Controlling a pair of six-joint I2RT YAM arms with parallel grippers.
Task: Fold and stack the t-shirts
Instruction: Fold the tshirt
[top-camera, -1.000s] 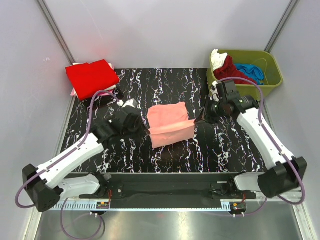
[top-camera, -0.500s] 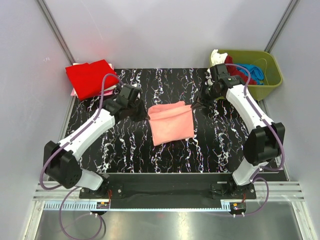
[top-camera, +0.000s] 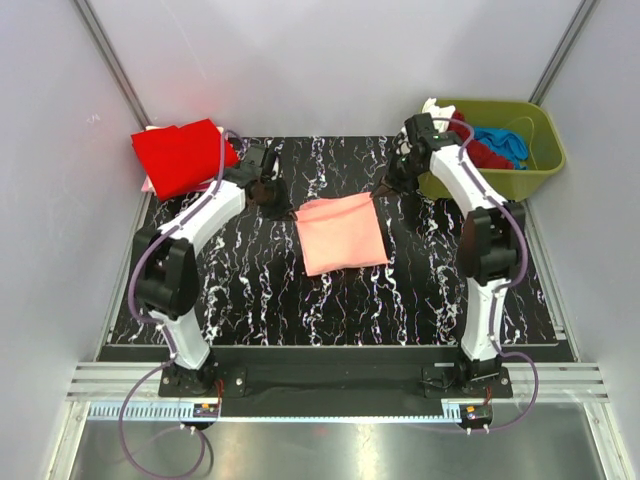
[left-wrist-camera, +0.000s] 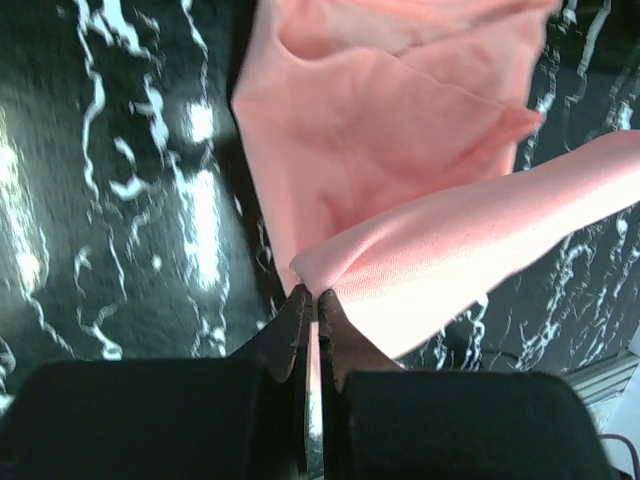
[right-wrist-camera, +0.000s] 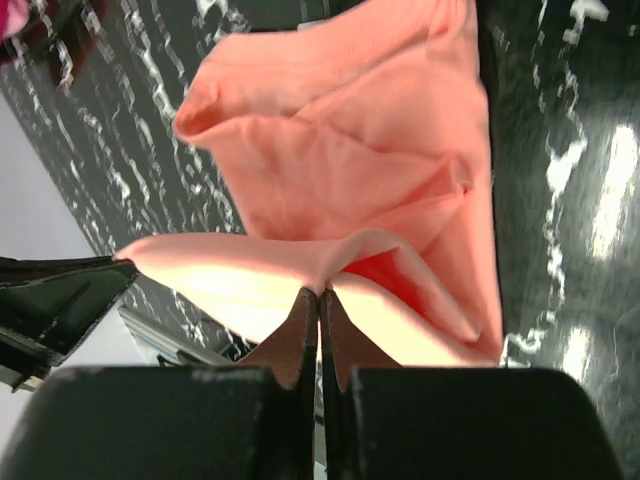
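Observation:
The salmon-pink t-shirt (top-camera: 341, 234) lies folded in the middle of the black marbled table (top-camera: 250, 290). My left gripper (top-camera: 284, 206) is shut on its far left corner; in the left wrist view (left-wrist-camera: 314, 292) the pinched edge of the shirt (left-wrist-camera: 400, 150) is lifted. My right gripper (top-camera: 381, 192) is shut on the far right corner; the right wrist view (right-wrist-camera: 320, 290) shows the cloth (right-wrist-camera: 350, 160) bunched at the jaws. A folded bright red t-shirt (top-camera: 182, 155) lies on a pale pink one (top-camera: 150, 184) at the far left.
An olive-green tub (top-camera: 535, 160) at the far right holds white (top-camera: 434, 110), dark red (top-camera: 485, 152) and blue (top-camera: 505, 143) shirts. Grey walls stand behind the table and on both sides.
Both grippers have carried the shirt's upper edge away from me to the far side, folding it over. The shirt now lies flatter and both arms are stretched out far.

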